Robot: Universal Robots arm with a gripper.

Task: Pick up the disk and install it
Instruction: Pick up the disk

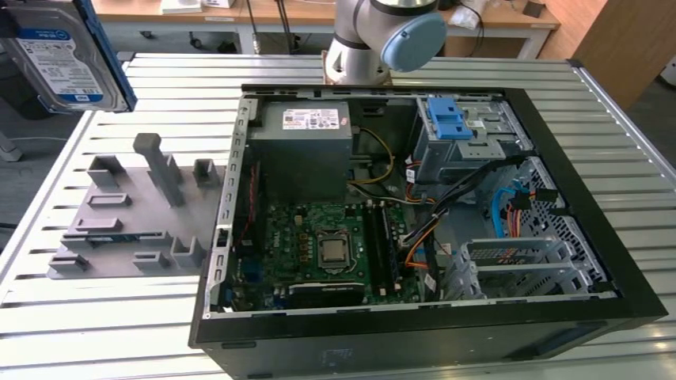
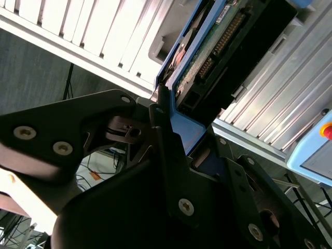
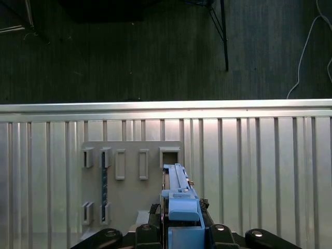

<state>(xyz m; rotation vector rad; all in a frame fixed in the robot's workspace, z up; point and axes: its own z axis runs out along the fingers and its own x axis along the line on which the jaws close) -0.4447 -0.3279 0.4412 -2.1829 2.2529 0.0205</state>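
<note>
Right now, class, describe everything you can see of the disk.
The disk is a flat silver hard drive with a white-and-blue label and a blue plastic bracket along its edges. In the second wrist view its green circuit board and connector show. The gripper is shut on its bracket, holding it in the air at the exterior view's left.

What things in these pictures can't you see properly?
- Exterior view: the disk is cut off by the picture's top and left edges.
- First wrist view: the disk shows edge-on, so its label is hidden; it and the gripper cover part of the grey holder.
- Second wrist view: the gripper's dark links cover the disk's near end.
- Exterior view: the blue-latched cage hides its inside under its own top.
</note>
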